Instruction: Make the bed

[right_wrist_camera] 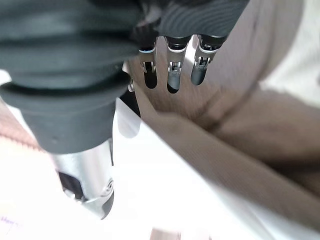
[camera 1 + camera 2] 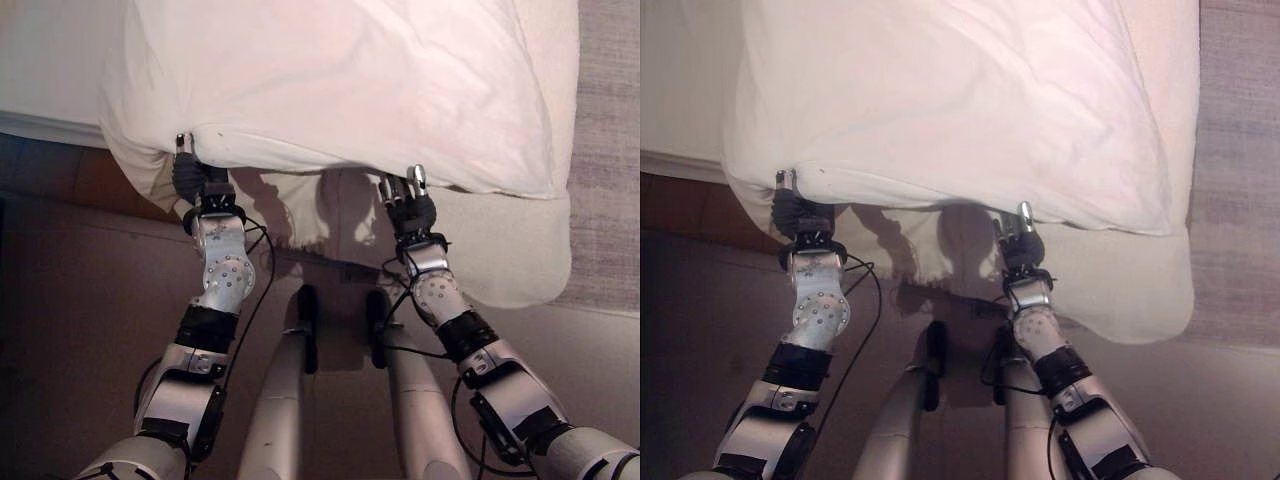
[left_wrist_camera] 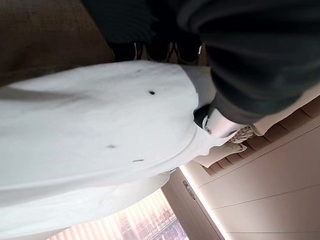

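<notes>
Duvet overhangs bed edge. Left robot hand under its hem, fingers closed, pinching it. Right robot hand spread, touching hem. Risk: ungripped cloth slips, bunches.

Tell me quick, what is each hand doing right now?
Left hand: fingers closed, pinching the white duvet edge.
Right hand: open, fingers straight at the duvet's edge, holding nothing.

Bed with cream fitted sheet carried a large white fabric pillow, overhanging the near edge.
</notes>
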Motion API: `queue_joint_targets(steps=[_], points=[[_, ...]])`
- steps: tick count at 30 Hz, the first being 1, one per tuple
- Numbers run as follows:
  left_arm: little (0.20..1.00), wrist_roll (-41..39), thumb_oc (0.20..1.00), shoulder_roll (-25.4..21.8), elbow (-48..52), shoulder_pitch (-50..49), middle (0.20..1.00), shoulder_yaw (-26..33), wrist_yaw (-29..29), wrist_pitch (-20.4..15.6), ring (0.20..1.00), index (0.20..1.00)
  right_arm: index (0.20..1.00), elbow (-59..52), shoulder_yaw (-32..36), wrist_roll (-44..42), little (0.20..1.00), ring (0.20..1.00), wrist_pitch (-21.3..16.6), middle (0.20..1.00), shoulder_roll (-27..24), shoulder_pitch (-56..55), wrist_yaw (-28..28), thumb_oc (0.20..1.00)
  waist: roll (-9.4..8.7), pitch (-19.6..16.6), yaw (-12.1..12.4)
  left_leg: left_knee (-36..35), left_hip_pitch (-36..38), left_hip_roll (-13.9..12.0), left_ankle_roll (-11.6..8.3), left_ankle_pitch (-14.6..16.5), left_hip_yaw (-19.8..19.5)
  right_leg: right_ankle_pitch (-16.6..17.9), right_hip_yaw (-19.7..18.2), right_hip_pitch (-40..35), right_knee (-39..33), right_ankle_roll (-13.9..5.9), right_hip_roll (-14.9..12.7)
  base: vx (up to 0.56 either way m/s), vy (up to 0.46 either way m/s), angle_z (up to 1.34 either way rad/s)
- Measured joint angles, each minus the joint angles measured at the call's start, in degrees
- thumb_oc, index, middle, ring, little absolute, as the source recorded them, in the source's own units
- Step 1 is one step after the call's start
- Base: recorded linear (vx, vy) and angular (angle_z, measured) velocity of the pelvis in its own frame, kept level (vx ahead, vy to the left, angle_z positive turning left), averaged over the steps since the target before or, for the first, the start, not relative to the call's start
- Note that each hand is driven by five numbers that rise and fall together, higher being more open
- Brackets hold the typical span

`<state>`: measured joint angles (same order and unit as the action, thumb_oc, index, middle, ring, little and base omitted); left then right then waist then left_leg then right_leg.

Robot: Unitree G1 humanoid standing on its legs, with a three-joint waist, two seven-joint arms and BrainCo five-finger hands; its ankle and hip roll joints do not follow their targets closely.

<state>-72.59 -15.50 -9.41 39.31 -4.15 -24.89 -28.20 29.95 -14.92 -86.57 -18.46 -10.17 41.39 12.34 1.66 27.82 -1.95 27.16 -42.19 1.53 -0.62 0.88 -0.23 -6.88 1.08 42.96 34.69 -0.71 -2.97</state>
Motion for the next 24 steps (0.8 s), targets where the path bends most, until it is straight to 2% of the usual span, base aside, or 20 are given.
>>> queue_joint_targets(steps=[5,12,24], points=[[0.2,0.0,0.2,-1.6,1.7,-1.4,0.2,0.0,-0.1,0.4,0.2,0.2,1.0,6.0,3.0,0.0,1.0,1.0,0.1,1.0,-1.1,3.4,3.5,1.0,0.01,0.0,0.1,0.5,-0.2,-0.1,0.02,0.0,0.1,0.0,0.0,0.2,0.0,0.02,0.1,0.01,0.0,-0.03],[0.2,0.0,0.2,-4.3,2.2,-2.5,0.2,0.0,-0.1,1.6,0.2,0.2,1.0,13.0,3.1,-0.1,1.0,1.0,1.8,1.0,-3.1,9.0,8.5,1.0,0.03,0.0,0.1,0.7,-0.2,-0.3,0.03,0.0,0.3,0.0,-0.2,0.2,0.1,0.08,0.3,0.0,-0.001,-0.01],[0.2,-0.1,0.2,-4.8,3.2,-4.1,0.2,0.4,0.1,1.6,0.2,0.2,1.0,18.4,6.5,-0.1,1.0,1.0,2.5,1.0,-6.7,17.4,8.7,1.0,0.28,0.2,0.4,0.4,0.1,-0.6,0.0,0.0,0.6,0.1,-0.5,0.2,0.0,0.16,0.6,0.0,-0.002,-0.01]])
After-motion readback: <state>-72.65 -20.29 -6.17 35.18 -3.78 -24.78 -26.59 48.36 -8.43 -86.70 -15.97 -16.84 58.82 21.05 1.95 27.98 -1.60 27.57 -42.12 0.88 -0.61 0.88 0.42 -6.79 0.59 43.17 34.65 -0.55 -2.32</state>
